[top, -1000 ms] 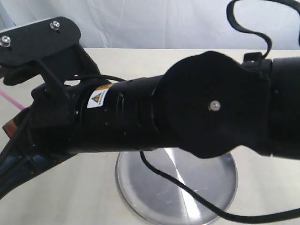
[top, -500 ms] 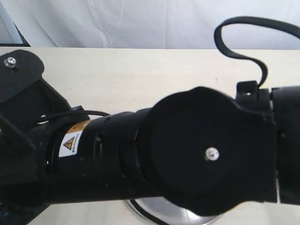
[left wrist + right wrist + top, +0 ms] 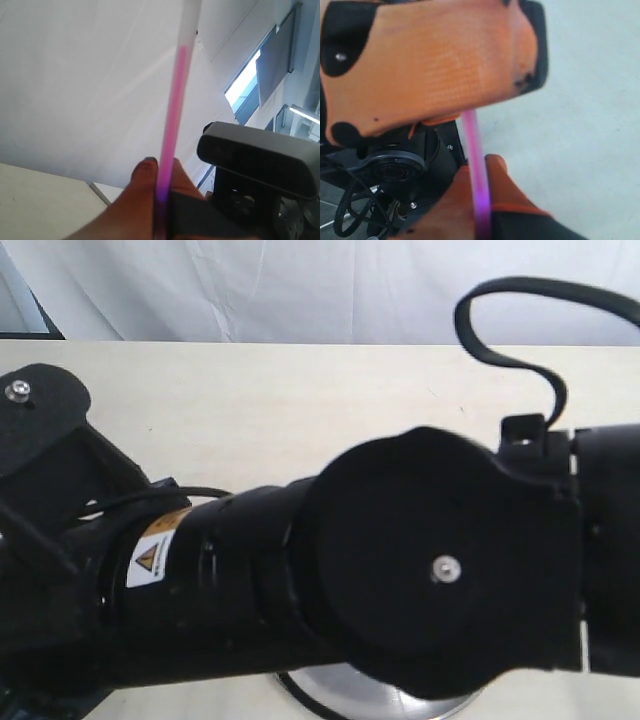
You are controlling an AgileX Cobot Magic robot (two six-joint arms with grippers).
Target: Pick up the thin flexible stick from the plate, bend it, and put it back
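The thin pink stick (image 3: 172,125) rises between the orange fingers of my left gripper (image 3: 161,170), which is shut on it; its whitish end reaches the frame's edge. In the right wrist view the same stick (image 3: 476,150) runs between the fingers of my right gripper (image 3: 480,172), also shut on it, and passes behind the other gripper's big orange finger (image 3: 435,65). In the exterior view only a sliver of the silver plate (image 3: 380,702) shows under the black right arm (image 3: 400,570). The stick and both grippers are hidden there.
The pale table (image 3: 300,400) stretches behind the arms, with a white cloth backdrop (image 3: 300,290) beyond it. A black cable (image 3: 500,330) loops above the right arm. A black camera housing (image 3: 260,160) sits close beside the left gripper.
In the exterior view the arms have shifted lower and leftward, covering nearly all of the plate. The pink bit of stick seen at the left edge a second ago no longer shows.
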